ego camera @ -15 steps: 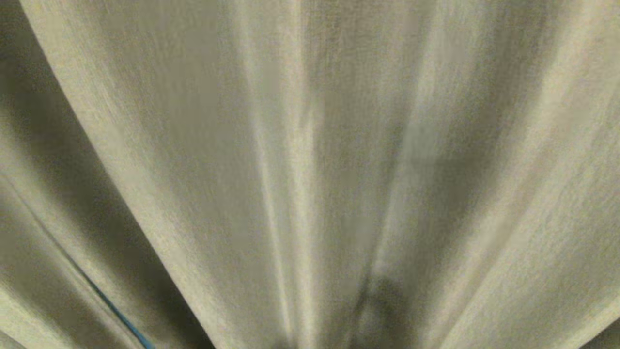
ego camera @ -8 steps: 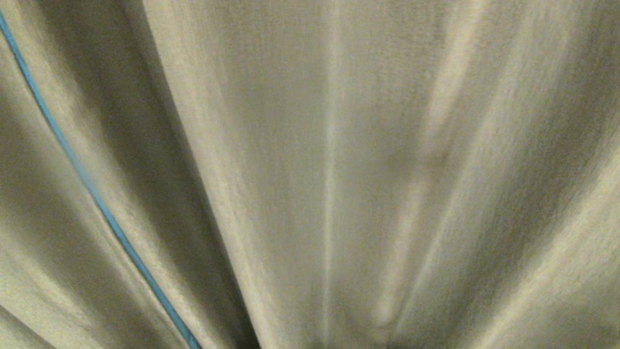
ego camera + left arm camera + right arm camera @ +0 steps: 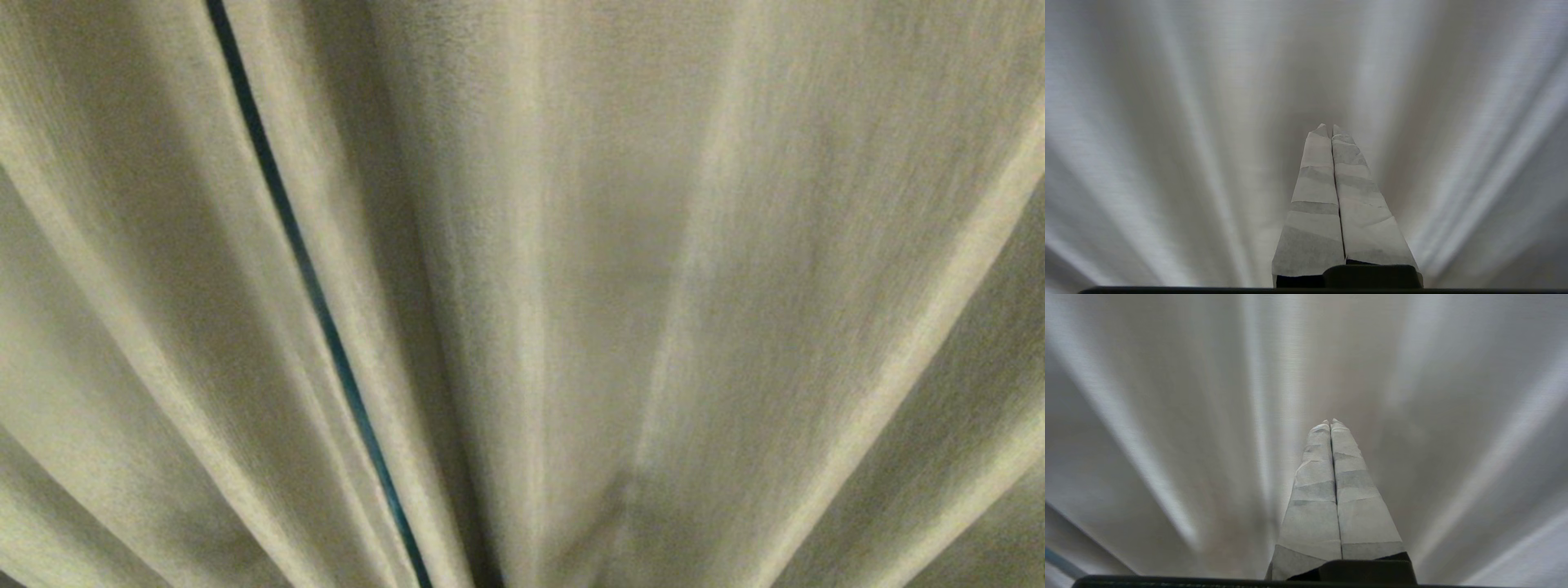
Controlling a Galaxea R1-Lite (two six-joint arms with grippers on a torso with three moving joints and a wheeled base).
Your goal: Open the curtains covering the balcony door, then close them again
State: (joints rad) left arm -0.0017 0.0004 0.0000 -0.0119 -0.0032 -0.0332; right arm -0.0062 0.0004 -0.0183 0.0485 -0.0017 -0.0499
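Note:
The curtains (image 3: 620, 269) fill the whole head view as beige woven cloth in deep vertical folds, very close to the camera. A thin dark blue-green slit (image 3: 310, 286) runs between two folds left of centre. The balcony door is hidden behind the cloth. My left gripper (image 3: 1328, 127) is shut, its taped fingers pressed together and pointing at the curtains (image 3: 1167, 122) with nothing between them. My right gripper (image 3: 1330, 423) is also shut and empty, facing the curtains (image 3: 1433, 416) in the same way. Neither arm shows in the head view.
A bluish strip (image 3: 1059, 561) shows at the edge of the right wrist view, beside the folds. Nothing else but cloth is in sight.
The whole head view has shifted: the folds and the thin blue slit have slid to the right across the picture, and the slit now looks darker. That is the camera moving.

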